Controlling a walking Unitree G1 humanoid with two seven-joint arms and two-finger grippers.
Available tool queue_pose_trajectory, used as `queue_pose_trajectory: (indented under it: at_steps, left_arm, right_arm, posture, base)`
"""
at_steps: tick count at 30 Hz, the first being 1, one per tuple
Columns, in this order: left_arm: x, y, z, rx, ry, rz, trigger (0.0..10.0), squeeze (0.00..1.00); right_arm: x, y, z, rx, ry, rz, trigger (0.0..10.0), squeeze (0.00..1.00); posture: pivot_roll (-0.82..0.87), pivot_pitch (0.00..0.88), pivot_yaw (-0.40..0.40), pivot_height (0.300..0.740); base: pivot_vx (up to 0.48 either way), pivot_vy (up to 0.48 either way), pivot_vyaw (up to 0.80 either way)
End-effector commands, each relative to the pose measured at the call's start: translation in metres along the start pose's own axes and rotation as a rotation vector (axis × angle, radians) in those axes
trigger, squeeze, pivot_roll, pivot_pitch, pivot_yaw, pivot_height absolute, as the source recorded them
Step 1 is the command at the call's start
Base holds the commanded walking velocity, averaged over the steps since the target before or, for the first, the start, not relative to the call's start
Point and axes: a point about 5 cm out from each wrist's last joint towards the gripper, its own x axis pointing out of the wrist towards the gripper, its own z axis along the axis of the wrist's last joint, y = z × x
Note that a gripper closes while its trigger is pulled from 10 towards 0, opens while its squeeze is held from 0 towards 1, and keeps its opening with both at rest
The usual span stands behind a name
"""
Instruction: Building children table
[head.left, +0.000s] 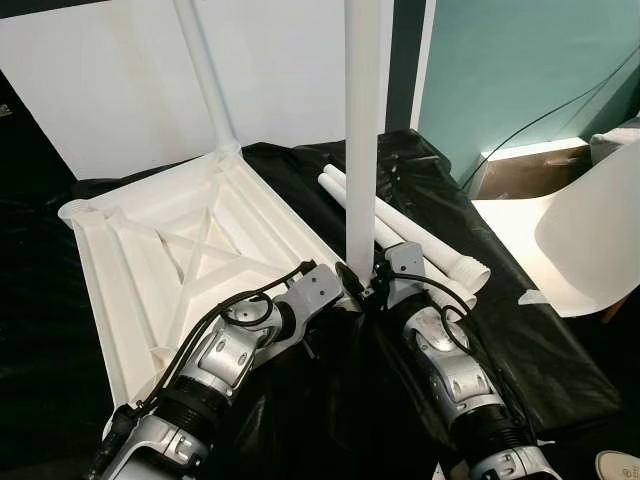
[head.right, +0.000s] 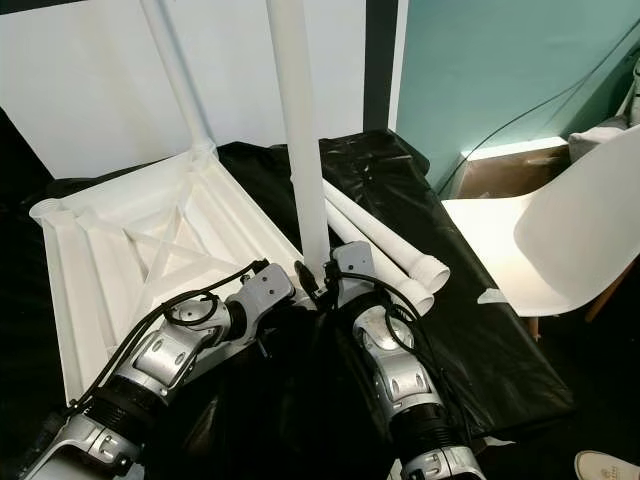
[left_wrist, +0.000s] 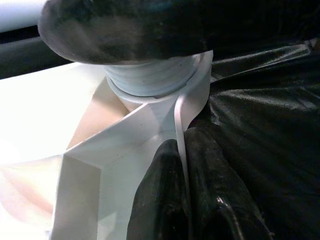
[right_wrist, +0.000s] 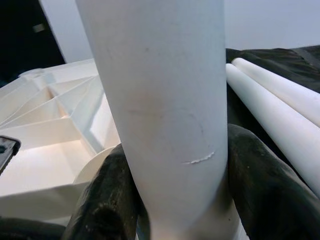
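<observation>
Right gripper (right_wrist: 175, 210) jaws clamped around smooth white plastic upright leg (head.left: 361, 140), near its threaded base at tabletop (head.left: 190, 250) corner socket. Left gripper (left_wrist: 185, 195) jaws pinch the ribbed, inverted tabletop's thin edge just beside. Two loose tubular legs (head.left: 420, 235) lie beyond on glossy black sheet (head.left: 540, 340).

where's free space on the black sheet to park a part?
Bare black sheet between the two loose legs and the white chair. Also the far strip behind those legs. Crowded: near corner of the upturned tabletop, where both grippers, left and right, meet the upright leg.
</observation>
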Motion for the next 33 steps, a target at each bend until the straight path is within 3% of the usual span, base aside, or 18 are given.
queue_pose_trajectory:
  at_steps: [1, 2, 3, 4, 5, 9, 12, 13, 21, 32, 33]
  left_arm:
    - [0.012, -0.033, -0.031, -0.072, 0.092, -0.16, 10.0, 0.0]
    - [0.012, -0.033, -0.031, -0.072, 0.092, -0.16, 10.0, 0.0]
    - [0.012, -0.033, -0.032, -0.07, 0.094, -0.162, 10.0, 0.0]
    - [0.012, -0.033, -0.032, -0.069, 0.095, -0.162, 10.0, 0.0]
    - [0.012, -0.033, -0.032, -0.067, 0.095, -0.162, 10.0, 0.0]
    - [0.012, -0.033, -0.032, -0.066, 0.096, -0.162, 10.0, 0.0]
    - [0.012, -0.033, -0.032, -0.067, 0.096, -0.163, 10.0, 0.0]
    - [0.012, -0.033, -0.032, -0.068, 0.096, -0.163, 10.0, 0.0]
    - [0.012, -0.033, -0.033, -0.067, 0.095, -0.167, 10.0, 0.0]
    - [0.011, -0.031, -0.033, -0.077, 0.09, -0.146, 10.0, 0.0]
    - [0.011, -0.031, -0.033, -0.079, 0.09, -0.144, 10.0, 0.0]
  right_arm:
    - [-0.003, -0.019, -0.001, 0.001, 0.019, -0.135, 0.0, 0.0]
    - [-0.003, -0.019, -0.001, 0.001, 0.019, -0.135, 0.0, 0.0]
    - [-0.002, -0.011, 0.0, 0.013, 0.022, -0.076, 10.0, 0.0]
    - [-0.002, -0.01, 0.0, 0.022, 0.03, -0.055, 10.0, 0.0]
    - [-0.002, -0.008, -0.001, 0.041, 0.035, -0.015, 10.0, 1.0]
    - [-0.002, -0.004, -0.001, 0.049, 0.041, 0.078, 10.0, 1.0]
    - [-0.004, -0.004, -0.002, -0.01, 0.048, 0.22, 10.0, 1.0]
    - [-0.002, -0.013, 0.001, -0.066, 0.046, 0.306, 10.0, 0.0]
    - [0.001, -0.038, 0.011, -0.214, 0.098, 0.564, 10.0, 0.0]
    - [0.008, -0.052, 0.003, -0.267, 0.217, 0.69, 10.0, 0.0]
    - [0.008, -0.052, 0.003, -0.268, 0.217, 0.708, 6.8, 0.0]
  posture:
    - [0.07, 0.0, 0.048, 0.74]
    - [0.07, 0.0, 0.048, 0.74]
    - [0.06, 0.0, 0.049, 0.74]
    - [0.06, 0.0, 0.049, 0.74]
    - [0.06, 0.0, 0.049, 0.74]
    - [0.06, 0.0, 0.049, 0.74]
    - [0.06, 0.0, 0.053, 0.74]
    - [0.06, 0.0, 0.055, 0.74]
    - [0.06, 0.0, 0.058, 0.74]
    - [0.08, 0.0, 0.043, 0.74]
    - [0.08, 0.0, 0.042, 0.74]
  base:
    - [0.0, 0.0, 0.0]
    - [0.0, 0.0, 0.0]
    - [0.0, 0.0, 0.0]
    - [0.0, 0.0, 0.0]
    - [0.0, 0.0, 0.0]
    - [0.0, 0.0, 0.0]
    - [0.0, 0.0, 0.0]
    - [0.0, 0.0, 0.0]
    - [0.0, 0.0, 0.0]
    - [0.0, 0.0, 0.0]
    - [0.0, 0.0, 0.0]
